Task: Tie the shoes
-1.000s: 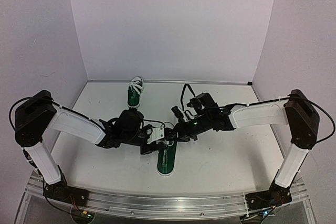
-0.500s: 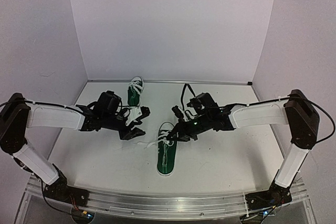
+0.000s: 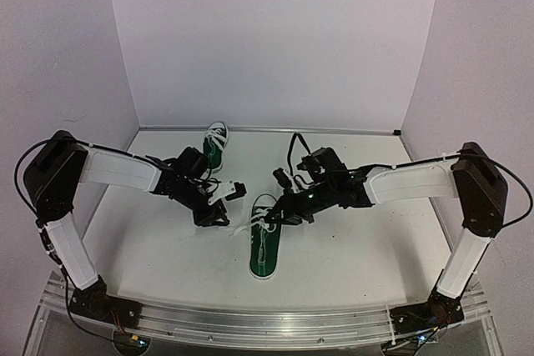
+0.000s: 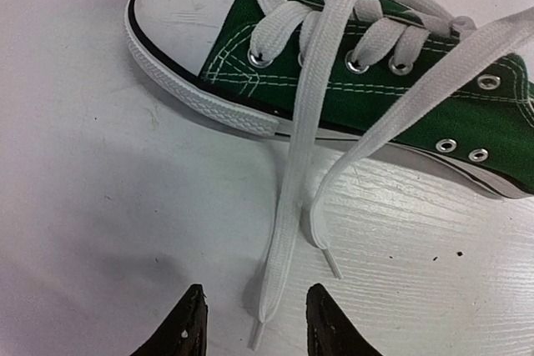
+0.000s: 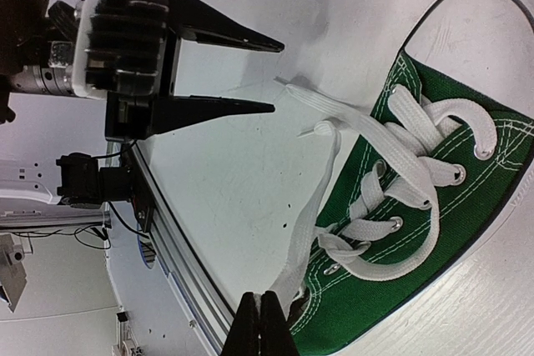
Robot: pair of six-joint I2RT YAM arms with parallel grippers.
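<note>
Green near shoe [image 3: 264,248]: lies mid-table with its white toe away from the arm bases, laces untied, both loose ends trailing off its left side.
Lace ends [image 4: 288,206]: two flat white strands cross the shoe's side and rest on the table, tips just ahead of the left fingers.
Left gripper [image 3: 219,203]: released, jaws spread with nothing between them, hanging just left of the near shoe.
Right gripper [image 5: 264,323]: fingers clenched together at the shoe's ankle end, apparently pinching one lace strand; the wrist view hides the exact contact.
Far shoe [image 3: 214,145]: sits near the back wall, behind the left arm, untouched by either gripper.
Step in hand: the first crossing of the near shoe's laces, judged early in the task.
Next move: the left gripper needs to drop onto a free lace end and close, while the right keeps tension.
Change: half a second ago the left gripper sat farther left and back; it has since swung closer to the lace ends.
</note>
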